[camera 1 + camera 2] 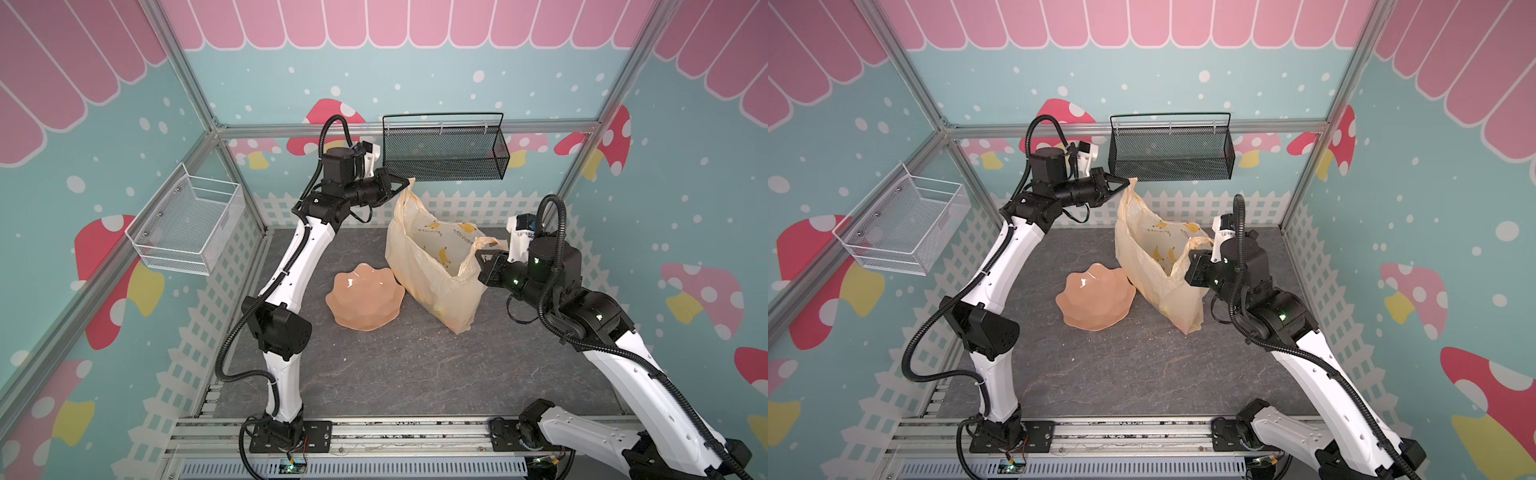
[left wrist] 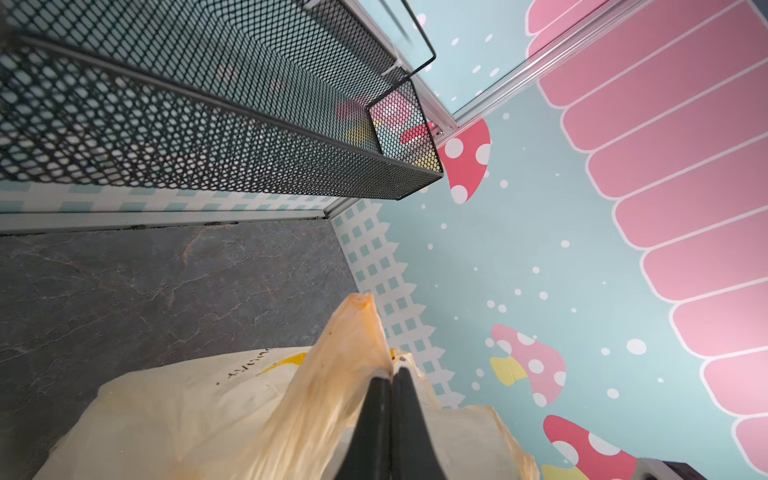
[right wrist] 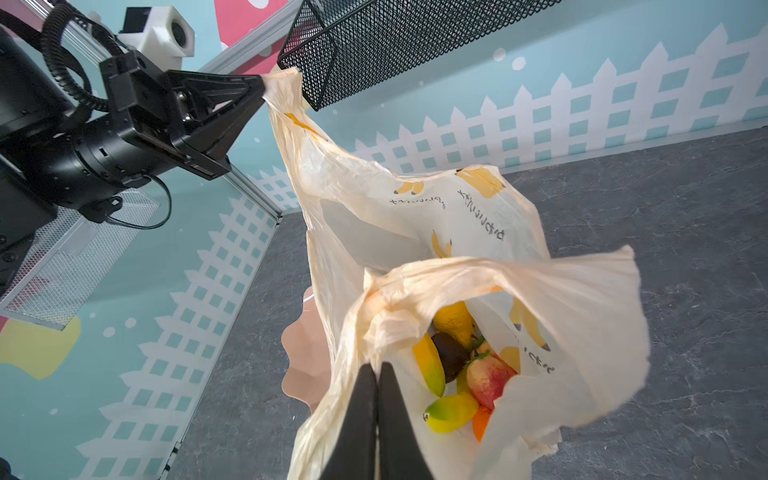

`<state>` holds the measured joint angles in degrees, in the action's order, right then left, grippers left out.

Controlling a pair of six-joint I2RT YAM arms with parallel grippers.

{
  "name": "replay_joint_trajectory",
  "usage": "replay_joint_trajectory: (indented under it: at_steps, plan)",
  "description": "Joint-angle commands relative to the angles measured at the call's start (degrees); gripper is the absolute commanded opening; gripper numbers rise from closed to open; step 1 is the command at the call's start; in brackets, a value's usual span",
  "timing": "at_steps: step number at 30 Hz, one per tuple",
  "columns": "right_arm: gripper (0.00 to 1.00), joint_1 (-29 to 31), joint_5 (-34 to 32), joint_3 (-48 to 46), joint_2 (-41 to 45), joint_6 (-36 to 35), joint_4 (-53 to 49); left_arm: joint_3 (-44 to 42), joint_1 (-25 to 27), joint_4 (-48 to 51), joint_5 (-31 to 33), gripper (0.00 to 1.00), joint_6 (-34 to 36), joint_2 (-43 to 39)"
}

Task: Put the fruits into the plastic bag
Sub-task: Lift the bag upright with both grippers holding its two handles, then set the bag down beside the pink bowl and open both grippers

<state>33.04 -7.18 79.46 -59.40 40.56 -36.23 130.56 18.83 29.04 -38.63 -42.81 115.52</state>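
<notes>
While the left gripper point(image 1: 409, 183) and right gripper point(image 3: 376, 370) are each clamping a handle, the plastic bag point(image 1: 432, 286) is standing open on the bench point(image 1: 415, 374), fruits point(image 3: 453, 374) lying inside; loading is looking finished, next calling for gentle release.

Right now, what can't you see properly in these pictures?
1. Small toy fruits: both top views, just faint colour through the thin cream-yellow banana-print plastic bag; right wrist view, upper fruits cover lower ones, so no count.
2. Peach-pink wavy-edged dish: right wrist view, mostly behind the bag.
3. Inside of black mesh wall basket: every view, veiled by its own mesh.
</notes>
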Motion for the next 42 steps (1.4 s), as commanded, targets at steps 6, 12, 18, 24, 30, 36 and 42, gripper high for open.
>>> replay_joint_trajectory:
  at_steps: [6,12,18,24,30,36,42]
  plan:
    - [0.00,-0.15,5.06,-14.02,6.92,5.39,4.67,-13.13,-0.02,-3.27,-0.84,0.00,1.73,-4.80]
    - [0.06,-0.11,6.72,-17.36,10.65,7.23,6.99,-15.40,-1.07,-9.14,-2.16,0.03,-2.86,-6.42]
    - [0.35,-0.13,10.65,-15.96,10.68,6.77,9.04,-15.45,-1.16,-16.38,-4.74,0.30,-8.10,-7.09]
    - [0.67,-0.16,11.70,-12.21,10.65,5.72,7.51,-21.67,-1.70,-29.73,-6.15,0.55,-15.19,-11.23]
    - [0.82,-0.15,8.15,-6.23,11.05,4.89,-1.90,-28.12,-6.51,-21.26,-1.94,1.00,-12.01,-15.67]
    - [0.86,-0.11,7.04,-5.10,11.05,4.66,-4.47,-32.47,-9.71,-19.32,1.14,1.00,-11.03,-18.92]
    - [0.93,-0.13,3.69,-4.69,12.08,3.70,-5.67,-31.95,-12.55,-13.30,3.71,1.00,-6.42,-20.40]
